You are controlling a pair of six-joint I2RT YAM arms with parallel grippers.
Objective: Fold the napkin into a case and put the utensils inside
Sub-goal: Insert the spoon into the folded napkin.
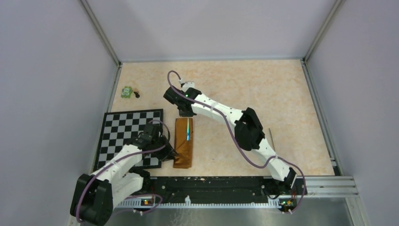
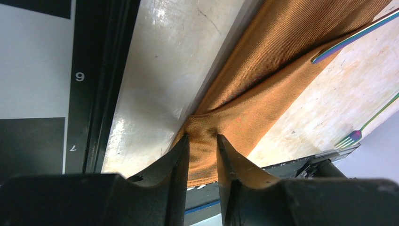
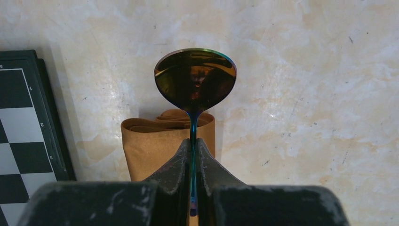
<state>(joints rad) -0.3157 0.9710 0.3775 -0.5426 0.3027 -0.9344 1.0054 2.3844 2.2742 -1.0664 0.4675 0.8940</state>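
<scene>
The rust-orange napkin (image 1: 182, 150) lies folded as a narrow case right of the checkered mat. My left gripper (image 1: 170, 153) is at its near left edge. In the left wrist view its jaws (image 2: 203, 141) stand slightly apart over the cloth (image 2: 263, 84). My right gripper (image 1: 186, 113) is over the case's far end, shut on an iridescent spoon (image 3: 195, 80) by the handle (image 3: 194, 141). The bowl shows beyond the case's open end (image 3: 150, 141). A thin iridescent handle (image 1: 188, 129) runs along the case's far half, its end above the cloth (image 2: 350, 37). A fork (image 1: 271, 135) lies to the right, also in the left wrist view (image 2: 349, 138).
The black-and-white checkered mat (image 1: 127, 134) lies left of the case and also shows in both wrist views, left (image 2: 33, 61) and right (image 3: 19, 122). A small green toy (image 1: 127, 92) sits beyond the mat near the left wall. A black rail (image 1: 211, 183) runs along the near edge.
</scene>
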